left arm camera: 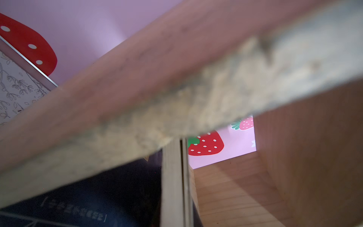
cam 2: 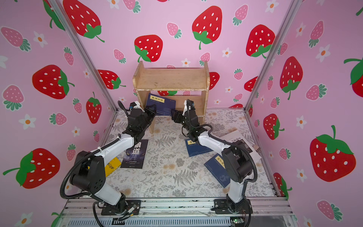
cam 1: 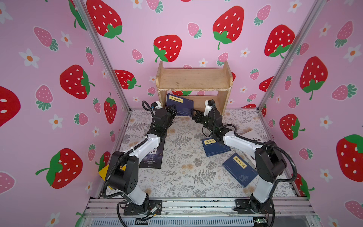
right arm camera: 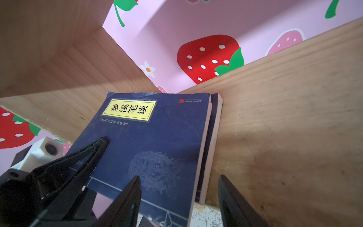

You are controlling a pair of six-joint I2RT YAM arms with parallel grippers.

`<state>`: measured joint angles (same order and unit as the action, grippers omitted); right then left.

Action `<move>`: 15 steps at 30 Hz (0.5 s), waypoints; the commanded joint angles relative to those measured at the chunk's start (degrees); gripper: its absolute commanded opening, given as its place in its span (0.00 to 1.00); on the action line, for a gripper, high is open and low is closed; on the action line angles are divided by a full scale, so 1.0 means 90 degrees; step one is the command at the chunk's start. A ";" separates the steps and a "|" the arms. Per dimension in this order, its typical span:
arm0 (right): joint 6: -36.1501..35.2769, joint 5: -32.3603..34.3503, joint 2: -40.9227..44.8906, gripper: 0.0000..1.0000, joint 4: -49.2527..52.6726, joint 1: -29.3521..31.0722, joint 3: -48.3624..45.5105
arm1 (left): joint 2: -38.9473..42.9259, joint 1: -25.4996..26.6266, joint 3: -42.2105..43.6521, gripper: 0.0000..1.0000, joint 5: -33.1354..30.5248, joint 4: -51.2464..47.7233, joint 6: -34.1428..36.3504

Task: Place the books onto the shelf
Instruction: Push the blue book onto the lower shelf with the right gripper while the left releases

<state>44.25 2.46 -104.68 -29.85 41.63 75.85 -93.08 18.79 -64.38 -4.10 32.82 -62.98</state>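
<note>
Top views: the shelf (cam 1: 194, 78) stands at the back of the table (cam 1: 176, 176), against the strawberry wall (cam 1: 176, 23). Its top board is bare.
Leaning book (cam 1: 181, 104): navy, it stands tilted in the lower tier toward the left side panel, with its yellow label facing out.
Rear book (right arm camera: 215, 121): navy as well. The right wrist view shows it just behind the leaning book (right arm camera: 157, 137), pale page edges showing.
Left gripper (right arm camera: 103, 140): the fingers are closed together. Both lie over the leaning book's front cover, tips pressed on it near the spine side, and nothing shows between them.
Right gripper (right arm camera: 179, 176): the jaws are apart. One finger is in front of the cover and the other beside the shelf board, with the books' page edges between them. It grips nothing.
Black book (cam 2: 135, 155): flat on the table, partly under the left arm.
Yellow book (cam 2: 112, 166): just left of the black book, mostly hidden by that arm.
Mid navy book (cam 1: 215, 149): flat, right of centre.
Near navy book (cam 1: 238, 169): flat, closer to the front edge.
White book (cam 2: 239, 141): at the table's right side, partly under the right arm.
</note>
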 commanded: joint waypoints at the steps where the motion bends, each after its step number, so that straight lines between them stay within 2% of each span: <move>1: -0.0158 0.0089 -0.0188 0.63 -0.0278 0.0036 0.0321 | -0.0149 -0.0035 -0.0362 0.00 -0.0292 0.0797 0.0044; 15: -0.0114 0.0091 -0.0711 0.57 -0.0190 0.0033 0.0719 | -0.0415 -0.0036 -0.0479 0.00 -0.0249 0.0688 0.0018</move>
<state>43.40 3.03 -110.08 -30.57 41.63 80.25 -96.92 18.68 -66.24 -5.54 36.84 -63.18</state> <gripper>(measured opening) 0.571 0.113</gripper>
